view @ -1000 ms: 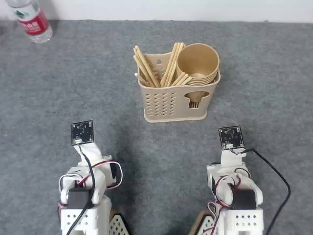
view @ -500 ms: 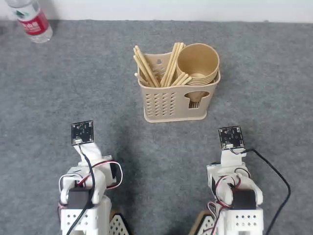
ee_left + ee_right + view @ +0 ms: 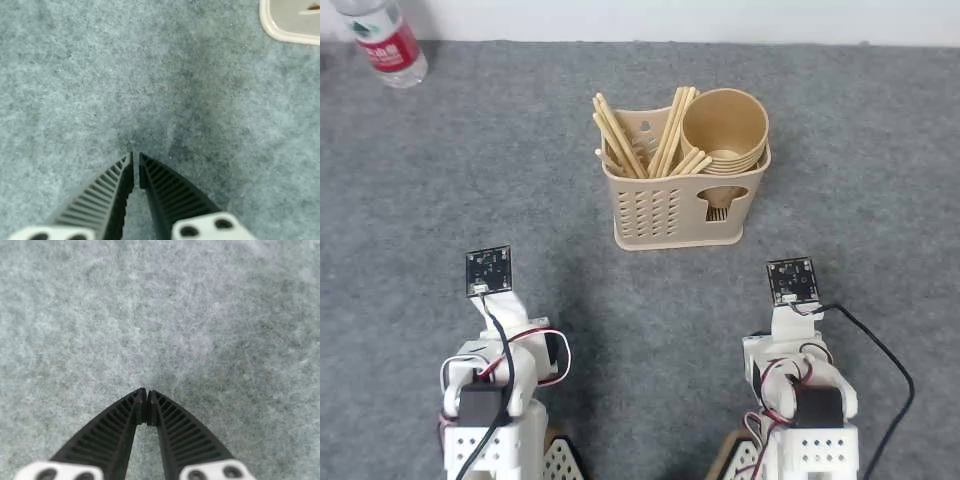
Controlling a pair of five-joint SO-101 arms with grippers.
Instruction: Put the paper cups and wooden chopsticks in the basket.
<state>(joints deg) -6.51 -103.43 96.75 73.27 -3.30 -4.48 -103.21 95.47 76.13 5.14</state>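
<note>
Cups [image 3: 723,120] and chopsticks [image 3: 618,135] sit upright in basket [image 3: 670,215]. Left gripper [image 3: 136,156] and right gripper [image 3: 146,391] are pressed together, empty, over carpet [image 3: 440,180]. Looks done; best park both arms well apart from basket.

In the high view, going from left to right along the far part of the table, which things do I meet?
Plastic bottle → wooden chopsticks → paper cups, the last two standing in the basket.
</note>
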